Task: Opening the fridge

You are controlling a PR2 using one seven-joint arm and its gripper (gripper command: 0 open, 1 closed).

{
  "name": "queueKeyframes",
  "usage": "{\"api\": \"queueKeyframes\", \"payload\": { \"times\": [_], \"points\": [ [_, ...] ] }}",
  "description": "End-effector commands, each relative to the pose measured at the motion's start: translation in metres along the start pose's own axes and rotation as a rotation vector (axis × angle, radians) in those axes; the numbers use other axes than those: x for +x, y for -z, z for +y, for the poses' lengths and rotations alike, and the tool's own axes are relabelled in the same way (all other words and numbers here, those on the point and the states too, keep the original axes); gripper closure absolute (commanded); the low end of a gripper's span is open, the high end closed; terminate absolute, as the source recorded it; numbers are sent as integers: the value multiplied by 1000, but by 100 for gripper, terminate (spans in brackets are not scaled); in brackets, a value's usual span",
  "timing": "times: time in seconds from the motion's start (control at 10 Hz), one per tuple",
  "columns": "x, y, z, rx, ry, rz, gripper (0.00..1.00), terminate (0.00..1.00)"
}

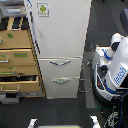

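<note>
The fridge (60,45) stands upright mid-frame, its upper door shut and flush, a green sticker (43,8) near the top, two handled drawers (61,72) below. A wooden cabinet (17,60) touches its left side. Another robot (114,67) waits right; the working robot's two white grippers show at the bottom edge.

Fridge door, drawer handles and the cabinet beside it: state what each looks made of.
The fridge looks like white painted metal or plastic: smooth, even, faintly glossy. Its drawer handles look like silvery metal, curved and mostly darker than the panels. The cabinet looks like tan wood or wood laminate; the blur hides any grain.
</note>
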Motion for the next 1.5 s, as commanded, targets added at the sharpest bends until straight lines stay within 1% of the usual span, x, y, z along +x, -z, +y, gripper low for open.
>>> {"api": "queueKeyframes", "payload": {
  "times": [0.1, 0.3, 0.4, 0.5, 0.7, 0.8, 0.9, 1.0, 1.4, 1.5],
  "points": [
    [9, -5, 3, -17, -11, -4, 0, 0],
    [28, -13, 11, -38, -23, 1, 0, 0],
    [39, -19, 14, -41, -23, 4, 0, 0],
    [53, -25, 19, -27, -38, 10, 0, 0],
    [83, -38, 31, -39, -92, 7, 0, 0],
    [95, -41, 33, -72, -95, 21, 0, 0],
    [106, -47, 36, -133, -95, 13, 0, 0],
    [122, -61, 42, -174, -90, -42, 0, 0],
    [157, -79, 56, -151, -47, -130, 0, 0],
    [173, -89, 70, -153, -48, -176, 0, 0]
  ]
}}
